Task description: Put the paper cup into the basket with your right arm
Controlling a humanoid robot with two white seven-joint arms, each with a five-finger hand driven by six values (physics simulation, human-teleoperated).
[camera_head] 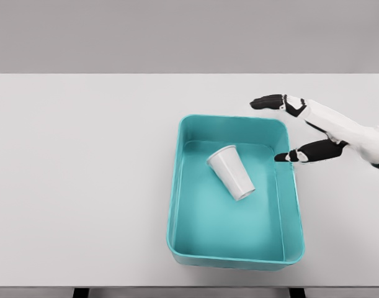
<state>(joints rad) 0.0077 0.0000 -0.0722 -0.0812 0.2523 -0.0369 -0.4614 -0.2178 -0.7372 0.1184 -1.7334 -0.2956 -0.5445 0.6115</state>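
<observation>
A white paper cup [232,172] lies on its side inside the teal basket [291,248], towards the back of the basin, its mouth turned to the far left. My right hand [271,129] hovers just off the basket's right rim, fingers [267,102] spread and holding nothing. Its thumb tip reaches over the right wall, a short gap from the cup. The left arm is out of view.
The basket stands a little right of centre on a white table [84,186]. The table's front edge runs along the bottom of the picture, with dark legs showing below it.
</observation>
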